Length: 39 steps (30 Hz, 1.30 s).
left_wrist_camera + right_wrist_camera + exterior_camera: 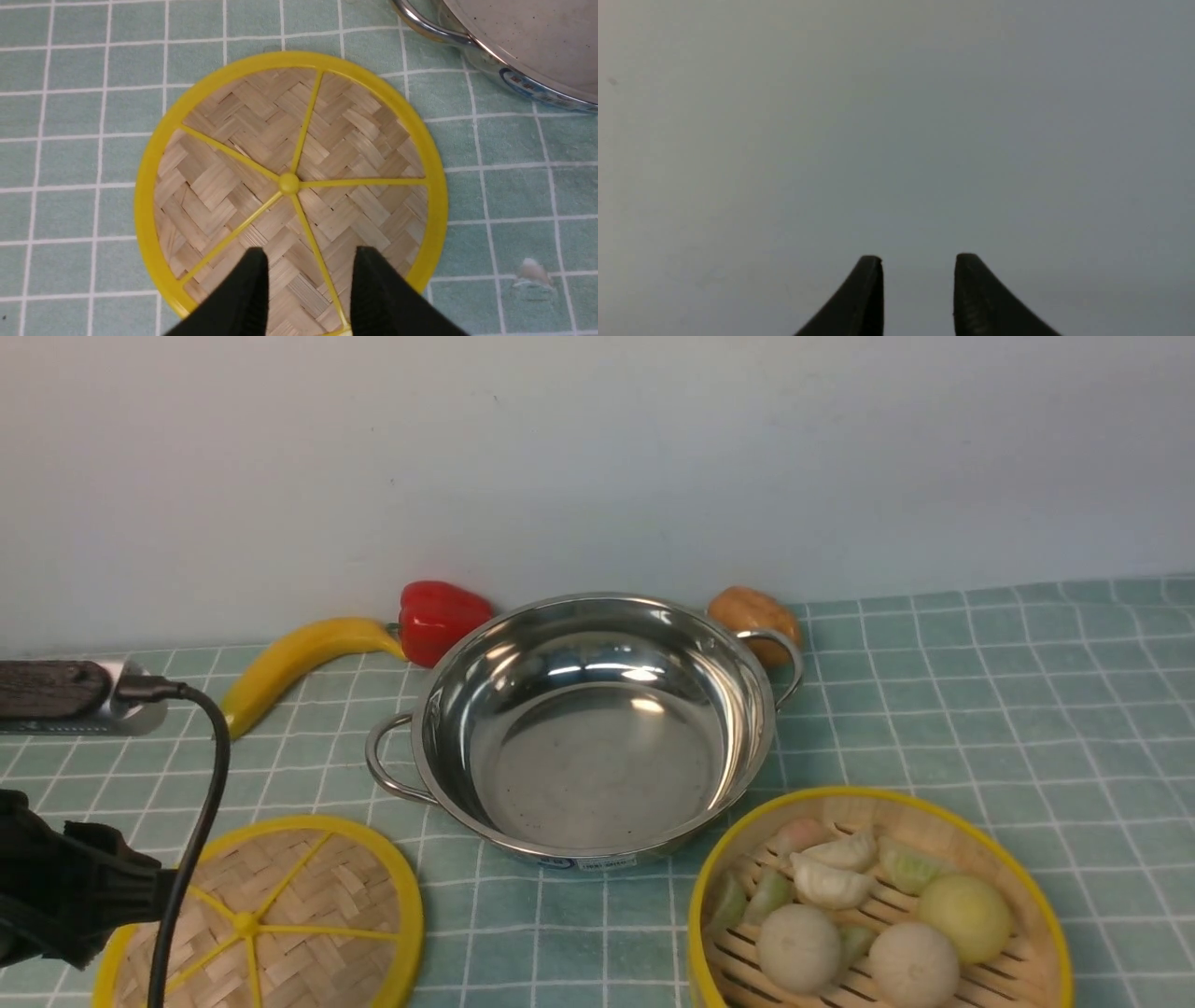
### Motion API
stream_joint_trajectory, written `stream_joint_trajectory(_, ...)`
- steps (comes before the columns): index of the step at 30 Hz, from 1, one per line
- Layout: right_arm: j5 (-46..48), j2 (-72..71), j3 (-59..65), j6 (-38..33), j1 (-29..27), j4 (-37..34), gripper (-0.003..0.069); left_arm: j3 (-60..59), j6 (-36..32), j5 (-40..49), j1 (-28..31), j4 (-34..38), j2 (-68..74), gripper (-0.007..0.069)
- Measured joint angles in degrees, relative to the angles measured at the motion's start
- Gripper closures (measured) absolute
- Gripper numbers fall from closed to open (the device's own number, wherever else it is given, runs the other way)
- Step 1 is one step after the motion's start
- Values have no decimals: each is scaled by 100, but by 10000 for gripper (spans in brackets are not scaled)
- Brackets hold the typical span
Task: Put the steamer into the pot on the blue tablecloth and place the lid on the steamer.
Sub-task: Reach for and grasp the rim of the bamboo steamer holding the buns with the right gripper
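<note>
Nearest the camera, at the near right, the round bamboo steamer with yellow rim and slatted floor [868,793] is seen standing on the pale teal-blue checked tablecloth [980,709], loaded with dumplings [831,877] and round buns [798,947]. The wide, shiny stainless-steel pot [597,784], empty, is set just beyond it at the centre. The flat woven bamboo lid with yellow spokes [299,896] lies at the near left. The left gripper [310,252] is held spread above the lid, grasping nothing. The right gripper [917,259] is likewise parted and empty, faced toward a blank grey surface [896,116]. Were the steamer tilted in lifting, its food could be spilled. Its rim could also be caught on the pot's edge, the fit being judged close.
</note>
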<state>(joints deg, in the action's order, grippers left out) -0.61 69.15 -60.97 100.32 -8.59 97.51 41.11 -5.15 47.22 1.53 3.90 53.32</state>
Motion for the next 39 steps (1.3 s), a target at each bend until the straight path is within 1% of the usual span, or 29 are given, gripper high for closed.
stream_joint_trajectory(3,-12,56,149,279,-45,-644,419,0,0,34,0,0,0,382)
stream_joint_trajectory(4,-33,56,149,317,-45,-708,419,0,0,33,0,0,0,382)
stream_joint_trajectory(5,-258,57,149,638,-45,-1316,419,0,0,54,0,0,0,382)
stream_joint_trajectory(6,-295,57,141,744,-45,-1402,419,0,0,54,0,0,0,382)
stream_joint_trajectory(7,-449,57,118,963,-45,-1753,419,0,0,59,0,0,0,382)
stream_joint_trajectory(9,-1106,125,-73,1581,-45,-3116,419,0,0,70,0,0,0,382)
stream_joint_trajectory(10,-1106,125,-94,1609,-45,-3115,419,0,0,70,0,0,0,382)
stream_joint_trajectory(13,-1724,260,-526,1638,-45,-4064,419,0,0,88,0,0,0,382)
stream_joint_trajectory(14,-1885,323,-819,1368,-45,-4234,419,0,0,88,0,0,2,382)
stream_joint_trajectory(15,-1932,354,-1005,1111,-45,-4255,419,0,0,88,0,0,2,382)
stream_joint_trajectory(16,-1943,402,-1306,591,-53,-4194,419,0,0,88,0,0,7,382)
stream_joint_trajectory(17,-1947,407,-1407,392,-63,-4171,419,0,0,88,0,0,7,382)
stream_joint_trajectory(18,-1894,430,-1793,-485,-69,-3909,419,0,0,88,0,0,7,382)
stream_joint_trajectory(19,-1881,431,-1838,-594,-69,-3864,419,0,0,88,0,0,7,382)
stream_joint_trajectory(20,-1715,431,-2076,-1274,-69,-3485,419,0,0,88,0,0,7,382)
stream_joint_trajectory(22,-1294,409,-2353,-2290,-69,-2834,419,0,0,88,0,5,7,382)
stream_joint_trajectory(23,-1047,397,-2390,-2682,-69,-2583,419,0,0,88,0,5,7,382)
stream_joint_trajectory(24,-976,398,-2396,-2745,-69,-2526,419,0,-1,88,0,5,7,382)
stream_joint_trajectory(25,-83,392,-2405,-3164,-69,-2179,419,0,-6,88,0,5,7,382)
stream_joint_trajectory(26,24,392,-2398,-3185,-69,-2168,419,0,-6,88,0,5,7,382)
stream_joint_trajectory(28,1454,402,-2257,-3427,-69,-2404,419,0,-6,88,0,5,7,382)
stream_joint_trajectory(29,2337,402,-2142,-3712,-69,-2874,419,0,-6,88,0,5,7,382)
stream_joint_trajectory(30,2845,402,-2079,-3970,-73,-3256,419,0,-6,88,0,5,7,382)
stream_joint_trajectory(31,2967,402,-2065,-4048,-73,-3476,419,0,-6,93,0,5,7,382)
stream_joint_trajectory(32,3911,405,-1958,-4829,-79,-4362,419,0,-6,93,0,5,7,382)
stream_joint_trajectory(35,5259,451,-1788,-6620,-80,-6575,419,0,-6,93,0,5,7,382)
stream_joint_trajectory(37,5674,499,-1681,-7807,-80,-7865,419,0,-6,93,0,5,7,382)
stream_joint_trajectory(38,5853,537,-1615,-8528,-73,-8824,419,0,-6,93,0,5,7,382)
stream_joint_trajectory(39,5916,551,-1570,-8969,-51,-9458,419,0,-6,93,0,5,7,382)
